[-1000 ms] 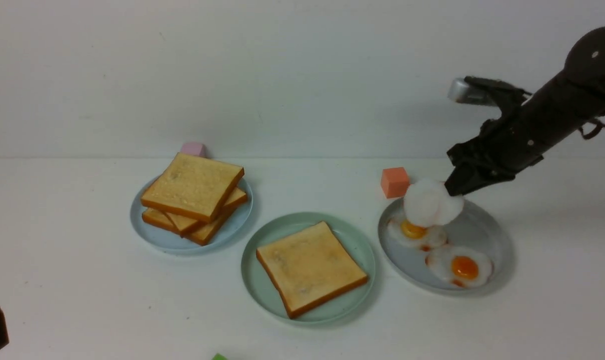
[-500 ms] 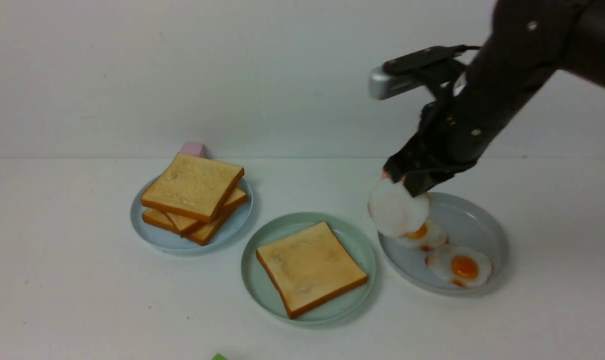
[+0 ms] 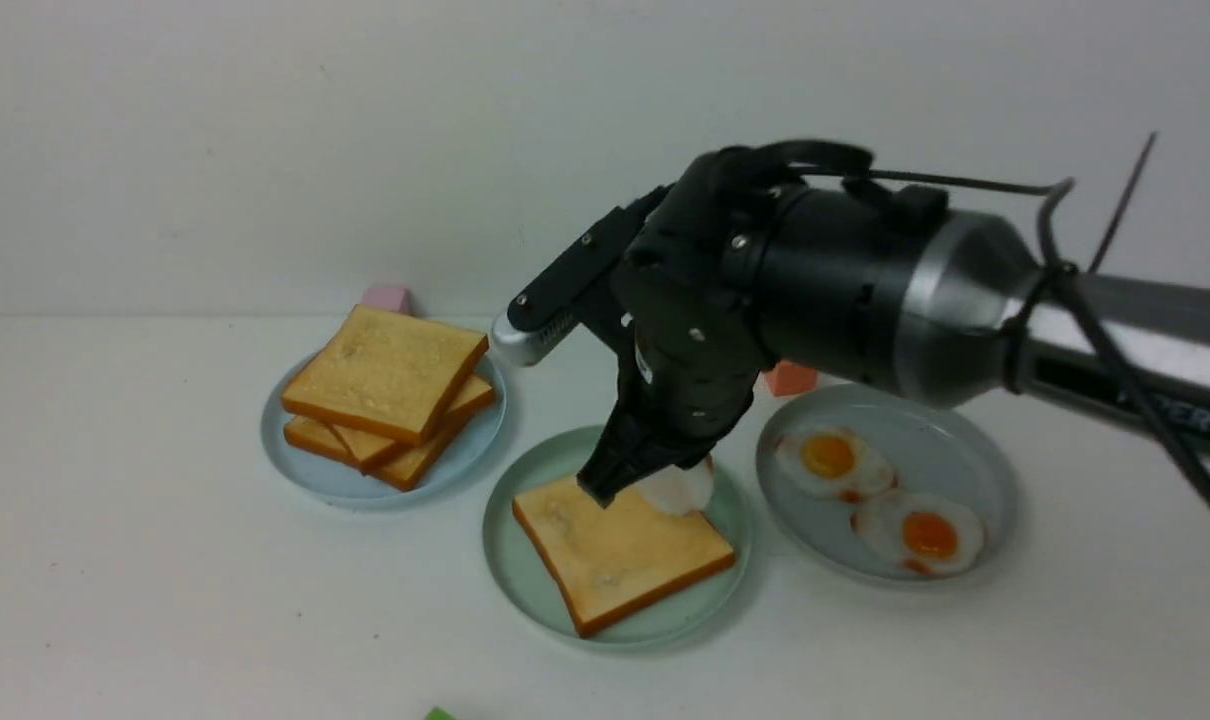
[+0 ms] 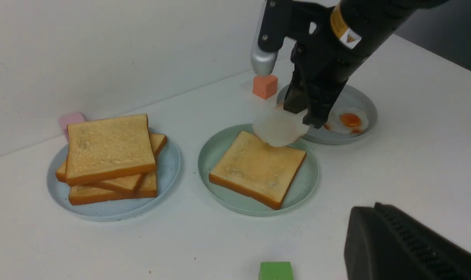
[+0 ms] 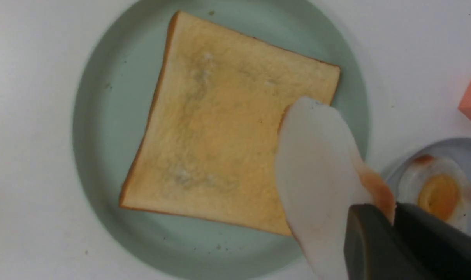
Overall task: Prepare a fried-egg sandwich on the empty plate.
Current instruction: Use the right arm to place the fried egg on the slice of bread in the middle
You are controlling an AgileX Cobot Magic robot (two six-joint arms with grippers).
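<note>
One golden toast slice [image 3: 620, 545], mint plate [image 3: 510, 572] beneath — right pincer [image 4: 303, 115] pinching white egg [image 4: 278, 128]

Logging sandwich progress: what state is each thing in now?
Round pale mint-green plate, holds one square golden toast slice
That toast slice, flat, top bare
White fried egg, hanging from the right gripper over the toast's edge
Right gripper, jaws shut on the egg's rim
Left gripper, shut, nothing seen in it
Stack of three toast slices, askew on a bluish-grey plate
Two yolk-up fried eggs, flat on another bluish-grey plate
</note>
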